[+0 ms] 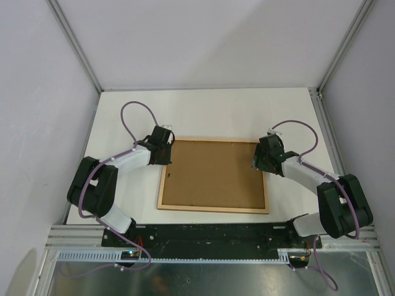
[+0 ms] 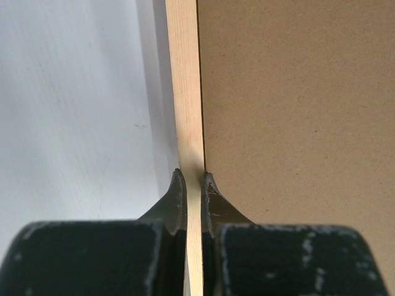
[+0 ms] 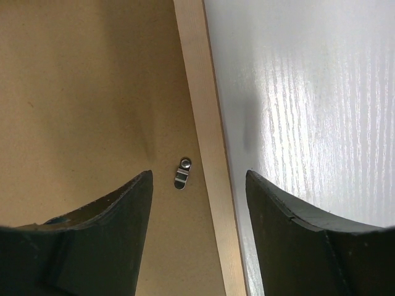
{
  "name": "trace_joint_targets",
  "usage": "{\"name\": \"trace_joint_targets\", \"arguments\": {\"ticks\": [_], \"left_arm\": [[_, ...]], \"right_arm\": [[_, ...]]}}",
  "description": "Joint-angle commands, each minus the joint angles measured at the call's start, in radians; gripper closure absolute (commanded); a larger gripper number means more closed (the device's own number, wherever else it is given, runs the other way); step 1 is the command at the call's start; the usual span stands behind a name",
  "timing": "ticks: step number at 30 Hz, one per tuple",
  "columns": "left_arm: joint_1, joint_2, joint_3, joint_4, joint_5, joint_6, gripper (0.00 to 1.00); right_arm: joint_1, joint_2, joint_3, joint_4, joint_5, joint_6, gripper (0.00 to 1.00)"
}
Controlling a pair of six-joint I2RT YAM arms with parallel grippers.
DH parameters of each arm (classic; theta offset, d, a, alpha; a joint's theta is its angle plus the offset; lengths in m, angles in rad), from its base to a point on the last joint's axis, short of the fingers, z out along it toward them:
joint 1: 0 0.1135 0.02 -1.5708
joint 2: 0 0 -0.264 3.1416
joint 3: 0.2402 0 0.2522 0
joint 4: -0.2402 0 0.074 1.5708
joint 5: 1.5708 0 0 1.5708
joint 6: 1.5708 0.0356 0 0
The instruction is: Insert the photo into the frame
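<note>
The frame (image 1: 213, 209) lies back-up on the white table, pale wood rails showing, with a brown backing board (image 1: 213, 174) filling it. The photo is hidden. My left gripper (image 1: 165, 154) is at the frame's left rail; in the left wrist view the gripper (image 2: 193, 176) is shut on that pale rail (image 2: 187, 111). My right gripper (image 1: 259, 161) is over the right rail. In the right wrist view it (image 3: 197, 176) stands open, one finger over the board (image 3: 86, 98), the other over the table, the rail (image 3: 203, 111) between them.
A small metal turn clip (image 3: 181, 173) sits on the backing board just inside the right rail. White table (image 1: 203, 111) surrounds the frame, with walls at the back and sides. The arms' bases and a black rail (image 1: 210, 234) line the near edge.
</note>
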Motion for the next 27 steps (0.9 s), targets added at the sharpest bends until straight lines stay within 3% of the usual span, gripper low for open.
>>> {"name": "trace_joint_targets", "arguments": {"ticks": [1,10,17,19,23,27], "left_arm": [[0.010,0.015,0.024,-0.019,-0.044,-0.003,1.00],[0.014,0.010,0.028,-0.021,-0.029,-0.023,1.00],[0.018,0.012,0.026,-0.024,-0.031,-0.034,1.00],[0.035,0.022,0.034,-0.037,-0.019,-0.064,1.00],[0.064,0.039,0.042,-0.047,0.012,-0.101,1.00],[0.069,0.046,0.047,-0.050,0.026,-0.106,1.00]], "right_arm": [[0.019,0.012,-0.003,0.000,0.051,0.021,0.35],[0.038,0.048,-0.004,-0.005,0.087,0.015,0.35],[0.042,0.038,-0.023,0.003,0.082,0.012,0.45],[0.034,0.026,-0.035,0.004,0.069,0.005,0.52],[0.011,0.005,-0.052,0.010,0.034,0.000,0.77],[-0.003,-0.005,-0.053,0.011,0.016,-0.005,0.87]]}}
